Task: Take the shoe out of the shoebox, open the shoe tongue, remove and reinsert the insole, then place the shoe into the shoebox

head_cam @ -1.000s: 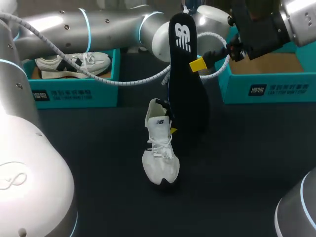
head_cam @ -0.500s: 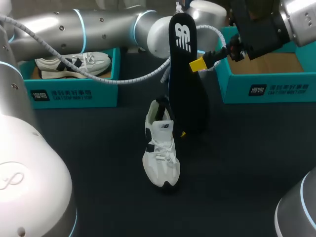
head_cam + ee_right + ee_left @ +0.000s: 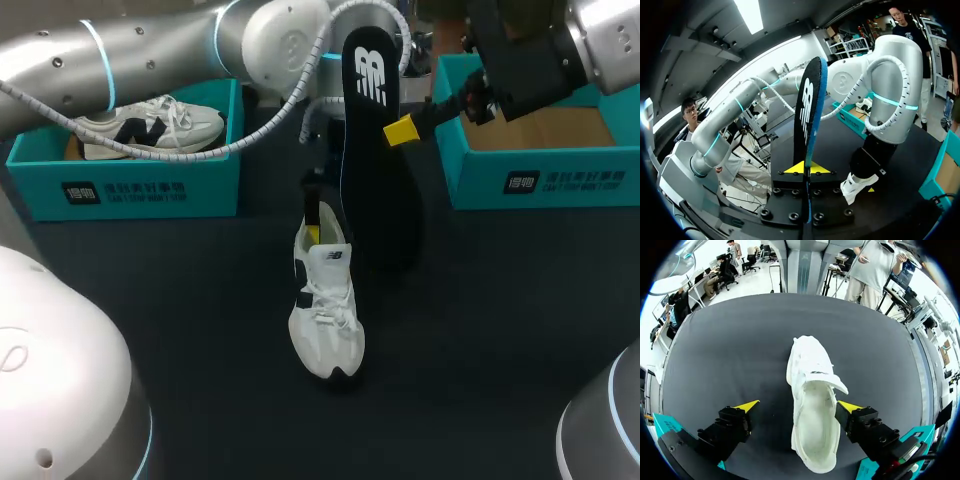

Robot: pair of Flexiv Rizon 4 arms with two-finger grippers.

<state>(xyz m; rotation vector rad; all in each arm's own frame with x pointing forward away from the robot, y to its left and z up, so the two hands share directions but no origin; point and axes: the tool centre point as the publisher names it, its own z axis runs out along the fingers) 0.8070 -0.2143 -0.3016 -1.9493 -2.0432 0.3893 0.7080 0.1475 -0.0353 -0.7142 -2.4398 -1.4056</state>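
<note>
Over the table [image 3: 480, 300], right gripper [image 3: 805, 169] clamps the insole [image 3: 807, 110] upright, while left gripper [image 3: 799, 405] has its fingers wide apart either side of the shoe [image 3: 812, 385].

The shoe [image 3: 325, 310] is matt white cloth with woven laces. The insole [image 3: 372, 150] has a dull black, fabric-like face. The table [image 3: 500, 330] wears a dark, matt, finely textured sheet. The shoebox [image 3: 585, 185] is smooth teal cardboard (raw brown inside). The left arm [image 3: 150, 45] has a glossy, smooth silver shell.
</note>
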